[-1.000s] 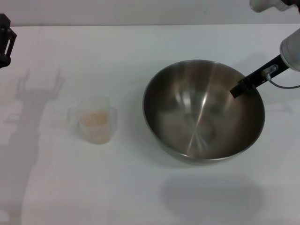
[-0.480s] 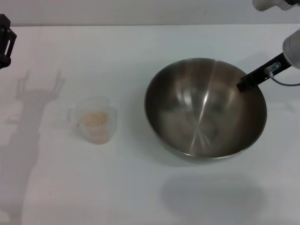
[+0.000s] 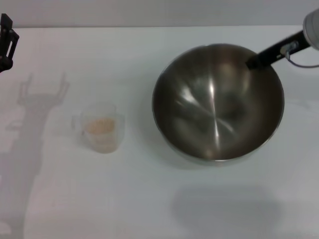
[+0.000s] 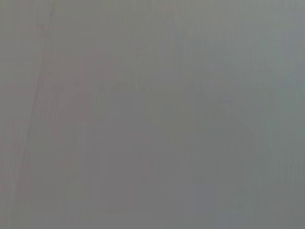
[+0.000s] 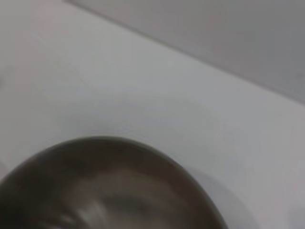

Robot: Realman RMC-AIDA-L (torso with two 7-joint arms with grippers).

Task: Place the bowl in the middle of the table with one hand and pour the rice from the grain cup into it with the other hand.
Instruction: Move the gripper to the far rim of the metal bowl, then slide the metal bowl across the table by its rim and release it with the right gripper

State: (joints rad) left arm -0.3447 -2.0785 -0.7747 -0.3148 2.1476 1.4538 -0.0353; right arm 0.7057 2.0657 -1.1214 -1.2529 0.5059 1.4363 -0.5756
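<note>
My right gripper (image 3: 256,60) reaches in from the far right of the head view and meets the bowl (image 3: 218,102) at its far right rim; one dark finger (image 3: 264,56) lies across the lip, pointing into the basin. The other finger is hidden, but the rim is clamped between the jaws. The bowl sits right of the table's centre, its opening tilted toward the camera, and its inside holds only reflections. A soft shadow lies on the table (image 3: 149,199) nearer the camera than the bowl, apart from its base. In the right wrist view the bowl (image 5: 105,191) fills the lower part of the picture, with its curved rim against the white table (image 5: 143,90); my own fingers do not show there. The cup (image 3: 101,127) stands upright on the left half of the table, well apart from the bowl, handle pointing left. The rice (image 3: 99,126) lies inside it as a pale beige heap. My left gripper (image 3: 6,42) hangs at the far left edge of the head view, away from the cup and touching nothing; only part of it shows, so its state cannot be told. The left wrist view shows a plain grey field with nothing recognisable.
</note>
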